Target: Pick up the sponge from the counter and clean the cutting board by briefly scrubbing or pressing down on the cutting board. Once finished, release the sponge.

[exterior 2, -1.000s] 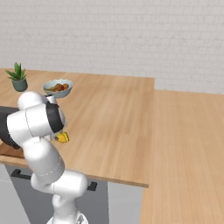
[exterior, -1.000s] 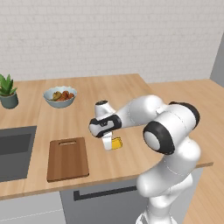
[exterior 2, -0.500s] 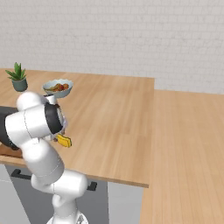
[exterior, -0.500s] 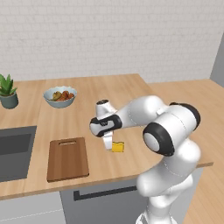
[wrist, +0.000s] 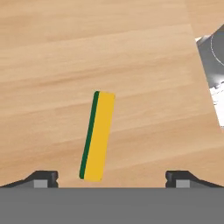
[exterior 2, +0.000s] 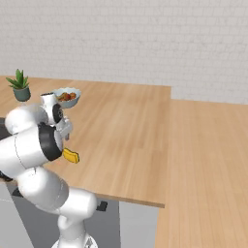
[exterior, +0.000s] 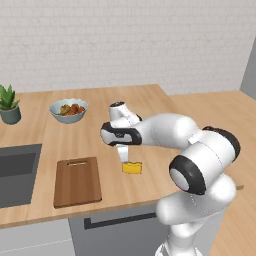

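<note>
The small rectangular sponge [exterior: 132, 168], yellow foam with a thin dark-green scouring face along one long edge, is seen lying on the broad light-tan wooden counter [exterior: 150, 100], free of any grip. In the hand view the sponge [wrist: 97, 136] is laid almost lengthwise from 12 to 6 o'clock, its green edge turned toward 9 o'clock, and it is framed between the two dark fingertips [wrist: 43, 178], which are spread wide at either lower corner and are not touching it. In the left base view the white arm's two-finger gripper [exterior: 123, 154] is held just above the sponge, at about its 11 o'clock. The dark reddish-brown wooden cutting board [exterior: 77, 181], with rounded corners and a slot handle at its far short end, is found at 9 o'clock of the sponge, near but apart from it. A pale bowl of food [exterior: 68, 109] is placed farther off at 11 o'clock, and a small potted green plant [exterior: 8, 105] beyond it toward 10 o'clock. A dark sink basin [exterior: 15, 175] is set into the counter at 9 o'clock of the board. In the right base view the sponge [exterior 2: 70, 155] is seen beside the arm's dark joint.
</note>
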